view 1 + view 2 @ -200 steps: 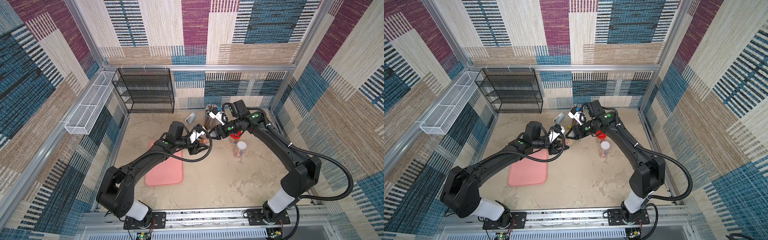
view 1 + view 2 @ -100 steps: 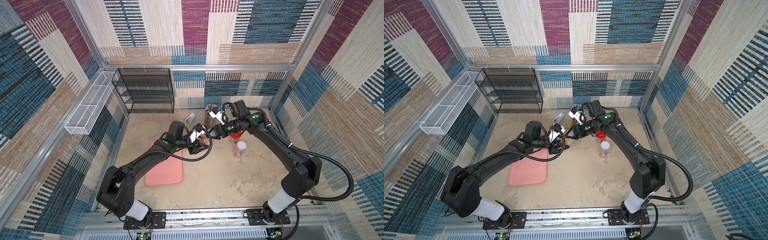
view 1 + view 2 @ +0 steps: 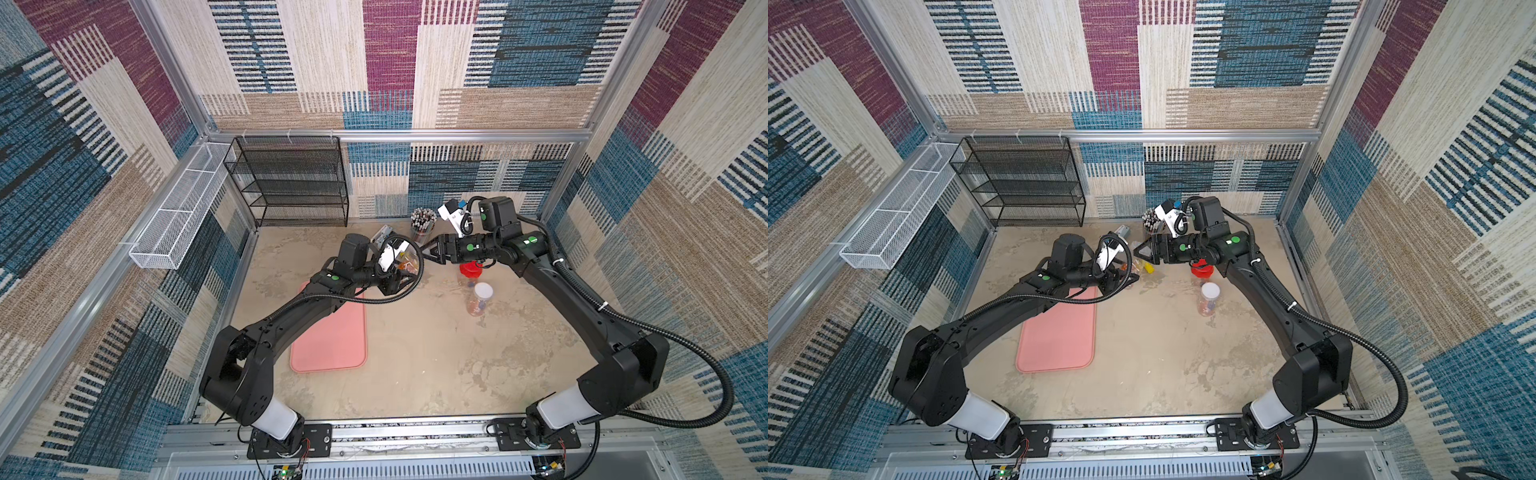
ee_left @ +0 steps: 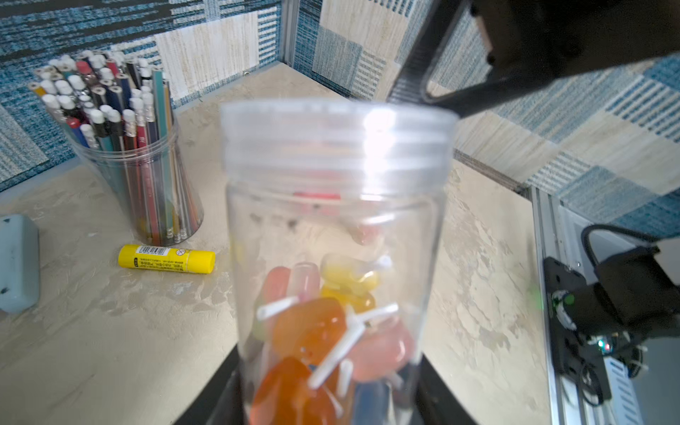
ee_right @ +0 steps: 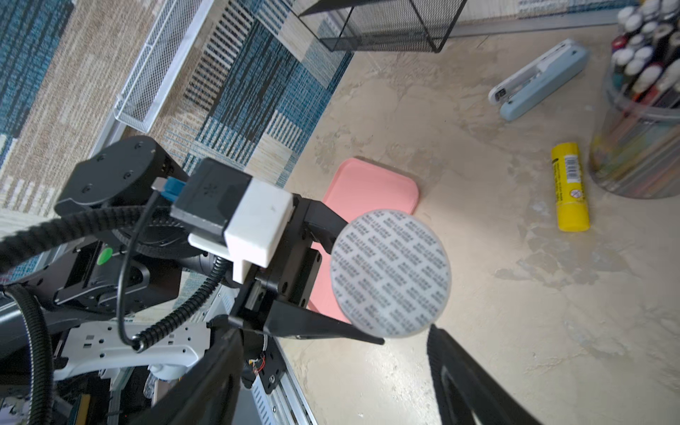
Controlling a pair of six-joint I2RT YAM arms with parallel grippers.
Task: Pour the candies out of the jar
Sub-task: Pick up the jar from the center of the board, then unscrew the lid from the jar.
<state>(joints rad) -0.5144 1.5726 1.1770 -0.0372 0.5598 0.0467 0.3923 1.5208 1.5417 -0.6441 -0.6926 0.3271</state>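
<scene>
Jar, candies inside, between left fingers — right fingers apart nearby.

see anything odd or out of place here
Yes: the clear jar held in the left gripper has no cap, yet a printed seal disc covers its mouth. The lollipops inside probably cannot pour out until that seal comes off.

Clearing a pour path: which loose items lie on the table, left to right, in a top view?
Pink tray → stapler → pencil cup → white-capped jar.
</scene>
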